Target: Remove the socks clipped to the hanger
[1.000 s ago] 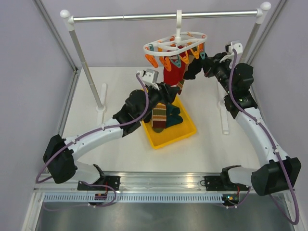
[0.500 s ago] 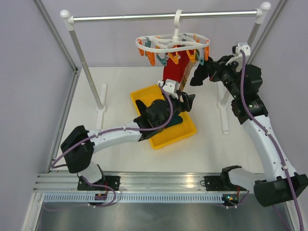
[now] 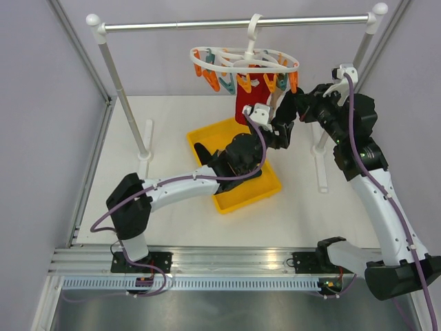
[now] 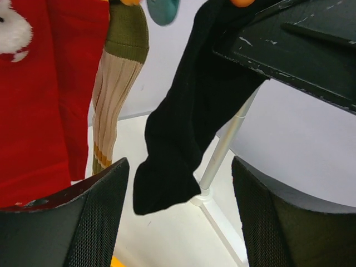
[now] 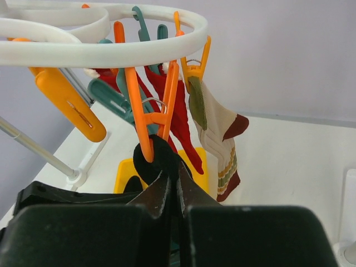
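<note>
White table [image 3: 165,207] below; hanger [image 5: 111,53] on rail [image 3: 207,25]. Right gripper [image 5: 173,183] pinched shut on black sock [image 4: 183,128] cuff at orange clip [image 5: 153,119]. Left gripper [image 4: 179,167] jaws wide, empty, flanking sock toe. Advise steady downward pull, no hanger swing.

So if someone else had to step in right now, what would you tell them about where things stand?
Left pincer: open, up by the hanging black sock, holding nothing.
Right pincer: shut on the black sock's top, just under its orange clip.
Hanger: on the rail, with the black sock, a red sock and a tan ribbed sock clipped on.
Done: at least one dark sock lies in the yellow tray.
Left: pull the black sock free, then the red and tan ones.
</note>
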Controlling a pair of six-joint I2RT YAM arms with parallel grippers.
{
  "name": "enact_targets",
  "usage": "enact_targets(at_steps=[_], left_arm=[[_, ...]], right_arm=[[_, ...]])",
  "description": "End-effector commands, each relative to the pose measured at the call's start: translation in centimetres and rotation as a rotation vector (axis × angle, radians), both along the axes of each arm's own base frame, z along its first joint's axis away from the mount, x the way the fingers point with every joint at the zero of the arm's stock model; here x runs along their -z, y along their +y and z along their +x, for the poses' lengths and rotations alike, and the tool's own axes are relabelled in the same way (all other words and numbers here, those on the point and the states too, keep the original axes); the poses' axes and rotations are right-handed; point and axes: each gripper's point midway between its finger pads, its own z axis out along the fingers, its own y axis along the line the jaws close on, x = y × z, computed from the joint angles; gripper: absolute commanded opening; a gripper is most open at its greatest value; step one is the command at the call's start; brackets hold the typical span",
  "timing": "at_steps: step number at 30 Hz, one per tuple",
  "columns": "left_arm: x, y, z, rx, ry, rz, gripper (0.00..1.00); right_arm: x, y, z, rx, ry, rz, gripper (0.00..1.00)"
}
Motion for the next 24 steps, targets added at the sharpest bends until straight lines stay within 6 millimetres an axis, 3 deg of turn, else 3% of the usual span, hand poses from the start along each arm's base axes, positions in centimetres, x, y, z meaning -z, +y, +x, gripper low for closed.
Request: enact_targets(at_steps=[1,9,13,17,21,22,24], left_arm=[[-0.9,-0.8,0.8,-0.035,-0.045,0.022,0.78],[0.5,-1.2,2.1,-0.118,-0.036,0.051,0.78],[0.8,-1.5,2.7,-0.145,-0.039,0.063,0.70],[0.2,-1.4,2.8,-0.150,-0.042,0.053,0.40],[-0.5,-1.3,2.8,-0.157,-0.043,0.043,0.17],[-0.6,-1.3,2.8,-0.154,-0.043,0.042,0.06],[-1.2,-1.4,2.4,-0.132,-0.048,0.030,0.02]], right_arm=[[-2.7,0.0,-1.3,0.001,-0.041,0.037,0.01],[-2.5,0.3,-1.4,-0.004,-0.020,0.039,0.01],[-2.6,0.4,-1.5,-0.008,-0.016,0.039,0.01],[-2.5,0.6,-1.6,-0.016,-0.011,0.036,0.01],[-2.3,0.8,-1.7,-0.022,-0.004,0.036,0.01],[-2.4,0.7,-1.7,-0.019,-0.006,0.035,0.01],[-2.3,0.7,-1.8,-0.017,-0.004,0.035,0.01]])
